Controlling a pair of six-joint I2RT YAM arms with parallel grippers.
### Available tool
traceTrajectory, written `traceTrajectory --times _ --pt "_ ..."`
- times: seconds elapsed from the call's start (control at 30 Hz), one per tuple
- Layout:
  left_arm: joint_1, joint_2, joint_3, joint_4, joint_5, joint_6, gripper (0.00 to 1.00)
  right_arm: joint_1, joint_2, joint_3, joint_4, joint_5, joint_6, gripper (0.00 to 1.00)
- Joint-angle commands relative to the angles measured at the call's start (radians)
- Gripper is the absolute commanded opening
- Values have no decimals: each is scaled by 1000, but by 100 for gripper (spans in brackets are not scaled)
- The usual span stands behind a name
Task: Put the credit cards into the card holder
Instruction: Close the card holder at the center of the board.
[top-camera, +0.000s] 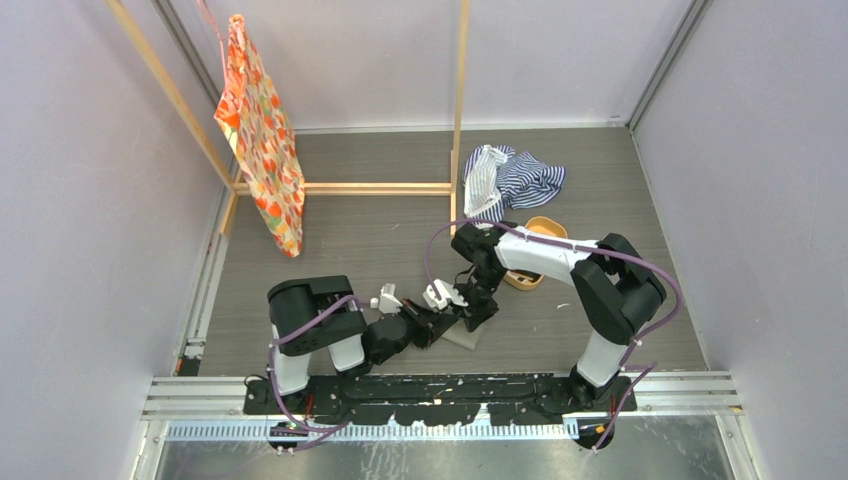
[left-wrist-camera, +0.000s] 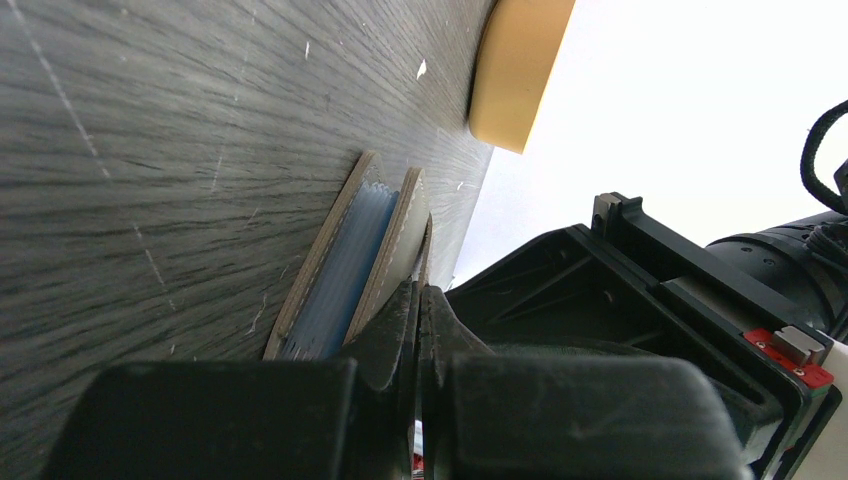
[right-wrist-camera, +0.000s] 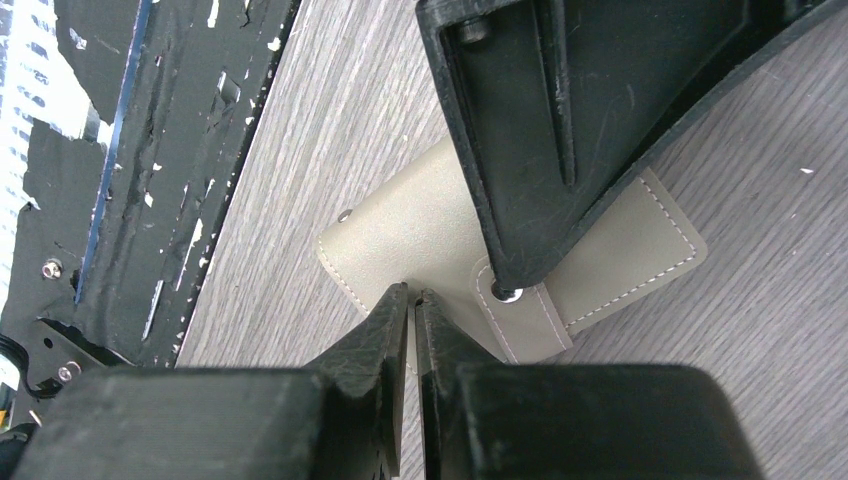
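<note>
My left gripper (left-wrist-camera: 420, 300) is pinched together at the edge of the card holder (right-wrist-camera: 400, 230), soft stitched grey-taupe leather lying on the grained table (left-wrist-camera: 150, 150). My right gripper (right-wrist-camera: 412, 295) is all but closed, tips on the leather. Pale blue plastic sleeves (left-wrist-camera: 345, 260) sit between the flaps. Beyond them is a smooth, rounded tan tray (left-wrist-camera: 515, 70).

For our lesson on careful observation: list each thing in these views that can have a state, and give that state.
card holder: lying down, tab unsnapped, edge parted.
plastic sleeves: pale blue, tucked between its leaves.
left gripper: shut on the holder's flap.
right gripper: nearly shut at its edge.
striped cloth: crumpled.
patterned cloth: hanging from wooden frame.
tray: upright, partly hidden.
</note>
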Motion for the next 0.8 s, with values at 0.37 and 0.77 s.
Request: traceTrajectory --times 0.37,0.77 --pt "-12 65 -22 -16 -9 2 0 -68 2 82 -50 -101 31 17" --pt "-12 74 -22 -16 -10 1 0 -63 -17 74 91 -73 145 20"
